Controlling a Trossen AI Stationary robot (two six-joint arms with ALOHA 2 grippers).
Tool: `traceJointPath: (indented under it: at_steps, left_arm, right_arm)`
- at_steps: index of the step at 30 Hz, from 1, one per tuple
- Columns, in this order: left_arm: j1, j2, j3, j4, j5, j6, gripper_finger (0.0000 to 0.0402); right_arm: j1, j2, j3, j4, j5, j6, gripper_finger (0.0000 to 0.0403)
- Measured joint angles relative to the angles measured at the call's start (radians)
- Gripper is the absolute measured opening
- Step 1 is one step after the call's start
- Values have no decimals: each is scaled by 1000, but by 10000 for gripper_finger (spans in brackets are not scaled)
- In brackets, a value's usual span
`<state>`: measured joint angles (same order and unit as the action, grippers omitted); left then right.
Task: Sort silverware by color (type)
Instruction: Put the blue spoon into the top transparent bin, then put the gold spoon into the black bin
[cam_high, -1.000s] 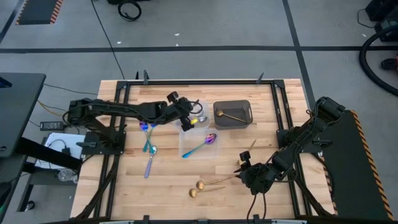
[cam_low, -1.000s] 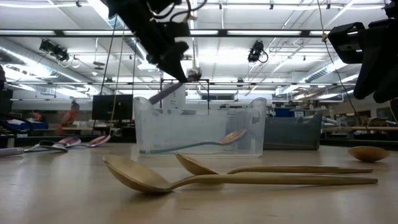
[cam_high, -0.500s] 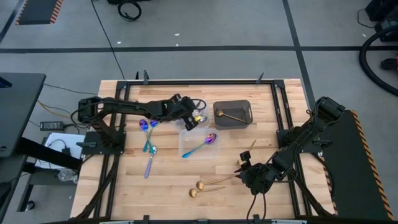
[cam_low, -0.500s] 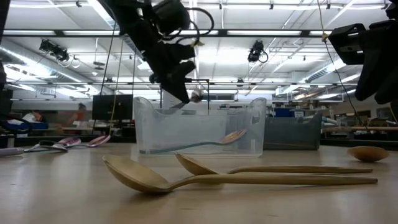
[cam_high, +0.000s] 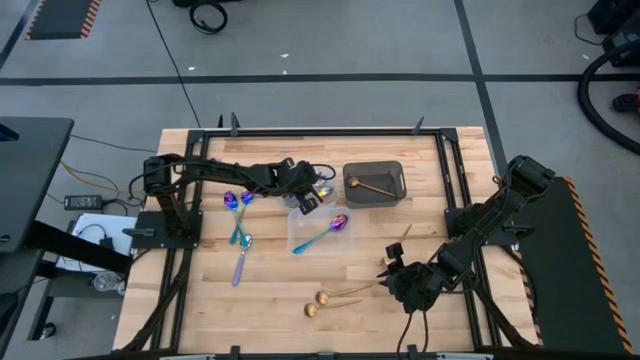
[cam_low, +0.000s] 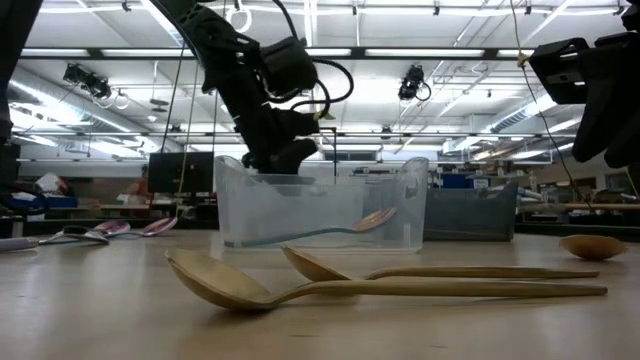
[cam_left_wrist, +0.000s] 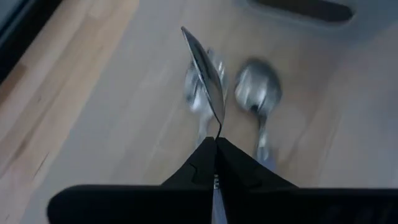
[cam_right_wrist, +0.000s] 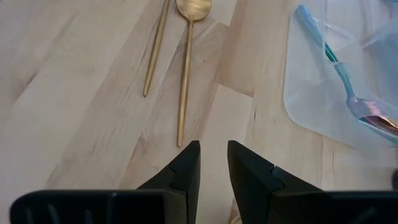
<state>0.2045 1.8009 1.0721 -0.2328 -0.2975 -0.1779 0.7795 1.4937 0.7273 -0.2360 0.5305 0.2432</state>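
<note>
Bright workshop hall behind; pale wooden plank worktop (cam_high: 270, 290) below. Left claw (cam_left_wrist: 216, 146) pinched tight on a shiny silver spoon (cam_left_wrist: 208, 78), held edge-on just above two more silver spoons (cam_left_wrist: 258, 87) lying ahead of its tips. Likely trouble: thin grip letting the spoon twist or slip, landing outside its group. Right claw (cam_right_wrist: 212, 163) slightly parted, empty, gold long-handled spoons (cam_right_wrist: 186, 68) just ahead, clear plastic tub (cam_right_wrist: 323, 93) beside. No readable writing anywhere.

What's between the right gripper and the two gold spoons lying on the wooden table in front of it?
Nothing visible: the right gripper is open, and only bare wooden table separates it from the two gold spoons. The clear plastic tub sits off to one side.
</note>
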Motion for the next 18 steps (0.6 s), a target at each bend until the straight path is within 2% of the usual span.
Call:
traceJointPath:
  at_steps: [10,18]
  left_arm:
    - [-6,-2,4,-12,5,-34,48]
    - [-45,-37,132,-72,-12,43,79]
  right_arm:
    - [0,0,-2,2,1,8,91]
    - [0,0,-2,-7,9,9,91]
